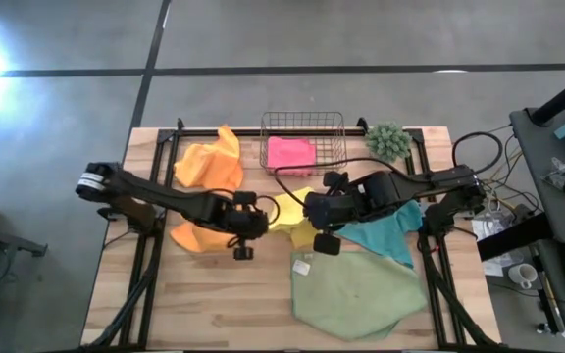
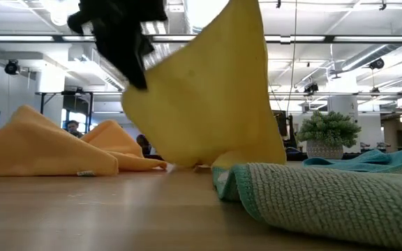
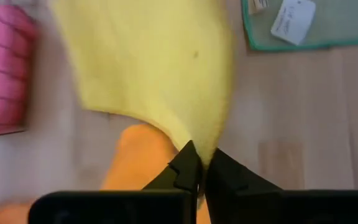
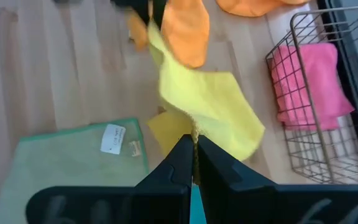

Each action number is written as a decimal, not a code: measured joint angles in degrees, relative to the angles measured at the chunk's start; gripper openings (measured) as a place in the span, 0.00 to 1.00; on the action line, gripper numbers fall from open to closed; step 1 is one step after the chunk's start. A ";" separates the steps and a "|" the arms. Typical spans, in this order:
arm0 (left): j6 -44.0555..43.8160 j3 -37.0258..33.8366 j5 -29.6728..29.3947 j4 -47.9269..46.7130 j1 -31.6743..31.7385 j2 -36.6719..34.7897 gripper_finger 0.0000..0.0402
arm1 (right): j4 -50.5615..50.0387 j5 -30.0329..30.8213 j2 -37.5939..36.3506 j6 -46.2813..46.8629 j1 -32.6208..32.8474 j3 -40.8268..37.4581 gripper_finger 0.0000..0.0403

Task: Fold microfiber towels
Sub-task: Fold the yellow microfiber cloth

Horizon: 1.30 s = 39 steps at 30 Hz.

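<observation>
Bench (image 1: 214,314): wooden top, holding, left to right:

- Orange towel (image 1: 211,163), crumpled, far left; second orange towel (image 1: 196,237) bunched nearer, under the left arm.
- Left claw (image 3: 199,167), clenched on one edge of the yellow towel (image 1: 289,212), mid-bench.
- Yellow towel: lifted off the bench and held between both claws; its lower part touches the wood.
- Wire basket (image 1: 303,139), far centre, containing the pink towel (image 1: 290,154).
- Right claw (image 4: 192,153), clenched on the yellow towel's opposite edge.
- Light green towel (image 1: 356,292) with white tag (image 1: 301,266), near right, lying flat.
- Teal towel (image 1: 392,235), right, partly under the right arm.
- Small green plant (image 1: 388,140), far right.
</observation>
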 joint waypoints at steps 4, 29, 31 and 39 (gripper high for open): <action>1.64 7.31 -3.18 -11.53 0.71 -4.70 0.00 | -0.08 1.54 0.00 -0.55 -0.10 0.00 0.02; 11.70 49.80 3.34 -45.50 1.20 -4.22 0.00 | -3.98 7.00 -0.89 -0.70 3.20 21.66 0.02; 11.73 52.08 4.72 -46.77 1.05 -3.55 0.00 | -3.63 7.00 -1.01 -0.90 3.45 21.64 0.02; 11.66 59.34 7.85 -46.75 1.09 -3.60 0.00 | -3.17 7.28 -1.79 -1.60 3.59 21.81 0.02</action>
